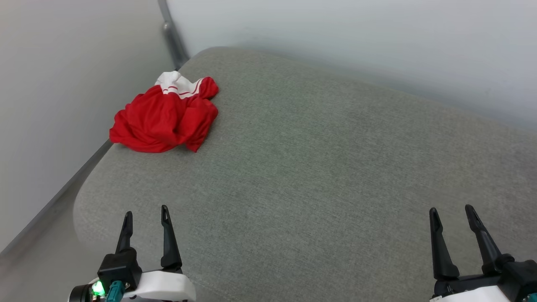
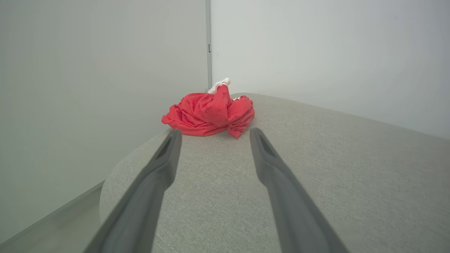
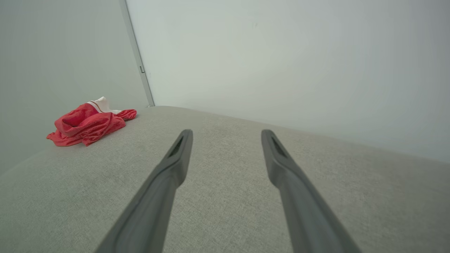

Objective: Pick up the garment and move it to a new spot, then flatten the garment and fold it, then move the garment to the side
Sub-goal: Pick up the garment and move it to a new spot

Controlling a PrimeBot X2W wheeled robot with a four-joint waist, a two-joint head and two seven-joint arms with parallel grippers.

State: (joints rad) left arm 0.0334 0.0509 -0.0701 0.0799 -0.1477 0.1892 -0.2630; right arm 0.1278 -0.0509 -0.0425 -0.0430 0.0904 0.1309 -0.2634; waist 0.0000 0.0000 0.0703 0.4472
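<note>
a: where is the shirt [image 1: 165,117] now?

b: it lies on the grey cushion [image 1: 319,176], at the far left part, close to the left edge and near the corner of the two pale walls [image 1: 63,84]. it is crumpled in a heap, not flat. most of it is red, and one white sleeve with thin red stripes is on the far side of the heap.

a: and the left fingers [image 1: 168,239]?

b: they are at the near edge of the cushion, pointing to the far side. they stand wide apart and nothing is between them. in the left wrist view the shirt [image 2: 211,114] is straight ahead, just past the tips of the left fingers [image 2: 165,165], but not touching.

a: the right fingers [image 1: 482,239]?

b: also spread wide and holding nothing, over the near right part of the cushion. in the right wrist view the right fingers [image 3: 175,158] have only grey cloth under them, and the shirt [image 3: 86,124] is well apart, far to the left.

a: does something touch the shirt?

b: only the cushion under it.
</note>
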